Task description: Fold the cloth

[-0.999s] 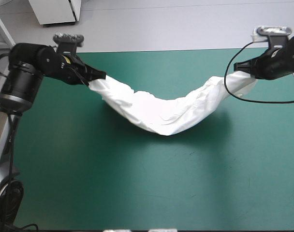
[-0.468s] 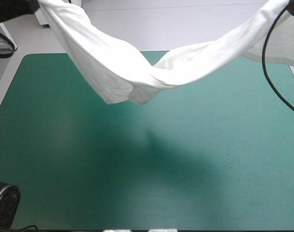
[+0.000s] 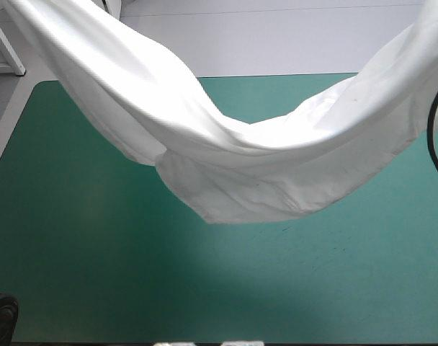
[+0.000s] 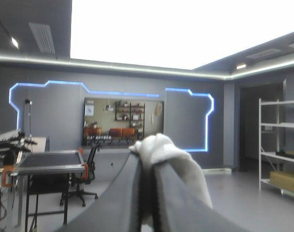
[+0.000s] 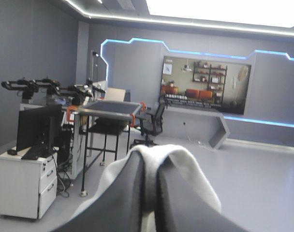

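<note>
- Held aloft for spreading: a white T-shirt (image 3: 233, 166) is slung like a hammock above the teal-green bench (image 3: 89, 281). The step in hand is judged to be the lift before the cloth is laid out flat.
- For this to be done well, the two ends are best drawn apart evenly until the slack in the middle is taken up. Both grips should be kept firm and level.
- The bunched, doubled fabric at the sag should be allowed to fall open before the cloth is lowered, hanging edge first. Otherwise creases are likely to be laid into the fold.
- The left hand (image 4: 146, 162) is clenched on the T-shirt. A wad of white cloth is pinched between the black fingers (image 4: 130, 198) and spills out over their tips.
- The right hand (image 5: 148, 162) is likewise grasping the T-shirt, with cloth bulging around its fingertips.
- From the sag over the bench's middle, the T-shirt is carried up and out of the high view toward 10 o'clock and 2 o'clock. Neither hand is shown there.
</note>
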